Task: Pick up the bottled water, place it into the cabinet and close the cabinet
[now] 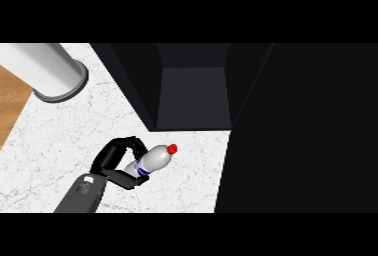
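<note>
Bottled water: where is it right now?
Head view, lower centre-left: the bottled water is held in the left hand above the counter, just before the open cabinet.

Left hand [118, 159] had fingers [127, 144] curled round bottled water [153, 160], red cap toward open dark cabinet [193, 95]; white marble tabletop [66, 135] below; grey cylinder [52, 72] far-left.

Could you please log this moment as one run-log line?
left hand: shut on bottled water | cabinet: open | right hand: not in view
</note>
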Robot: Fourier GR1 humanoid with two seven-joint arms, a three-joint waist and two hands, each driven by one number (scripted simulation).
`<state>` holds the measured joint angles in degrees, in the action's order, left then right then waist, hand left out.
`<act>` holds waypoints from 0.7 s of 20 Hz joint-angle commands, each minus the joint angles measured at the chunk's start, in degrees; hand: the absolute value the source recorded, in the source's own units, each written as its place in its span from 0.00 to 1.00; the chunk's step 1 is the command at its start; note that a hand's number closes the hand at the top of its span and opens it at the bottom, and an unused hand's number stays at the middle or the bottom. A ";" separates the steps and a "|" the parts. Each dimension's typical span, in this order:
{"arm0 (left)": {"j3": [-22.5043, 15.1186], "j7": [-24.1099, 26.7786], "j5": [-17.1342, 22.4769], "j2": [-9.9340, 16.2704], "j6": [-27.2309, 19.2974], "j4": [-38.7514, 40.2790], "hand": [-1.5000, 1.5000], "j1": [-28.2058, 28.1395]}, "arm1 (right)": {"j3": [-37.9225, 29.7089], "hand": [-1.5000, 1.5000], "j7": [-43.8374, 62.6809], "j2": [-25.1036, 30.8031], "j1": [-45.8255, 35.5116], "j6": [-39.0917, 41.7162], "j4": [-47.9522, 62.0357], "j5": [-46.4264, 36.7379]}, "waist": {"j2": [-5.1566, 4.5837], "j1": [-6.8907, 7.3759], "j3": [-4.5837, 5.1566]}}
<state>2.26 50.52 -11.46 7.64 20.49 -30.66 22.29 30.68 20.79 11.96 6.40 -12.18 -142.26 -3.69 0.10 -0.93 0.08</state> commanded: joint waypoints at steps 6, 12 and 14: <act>6.12 4.15 3.16 -6.37 -20.73 -6.05 1.00 -5.17 | -1.93 0.00 1.15 1.69 0.22 -0.22 -3.09 -1.30 | 0.12 1.13 -0.08; 1.98 -1.18 12.17 -7.58 -19.77 -10.30 1.00 -1.56 | -0.77 0.00 2.78 2.73 3.76 -1.28 -8.98 -2.07 | 0.14 0.44 -0.07; -4.01 -6.27 18.03 -7.60 -22.30 -15.02 1.00 -1.44 | 4.66 0.00 3.01 0.75 2.20 -3.14 -6.34 -6.84 | 0.41 0.40 -0.04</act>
<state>2.89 50.09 0.48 0.59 0.18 -40.08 20.20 31.78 20.25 12.88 7.45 -13.80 -142.50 -3.52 0.28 -0.49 0.02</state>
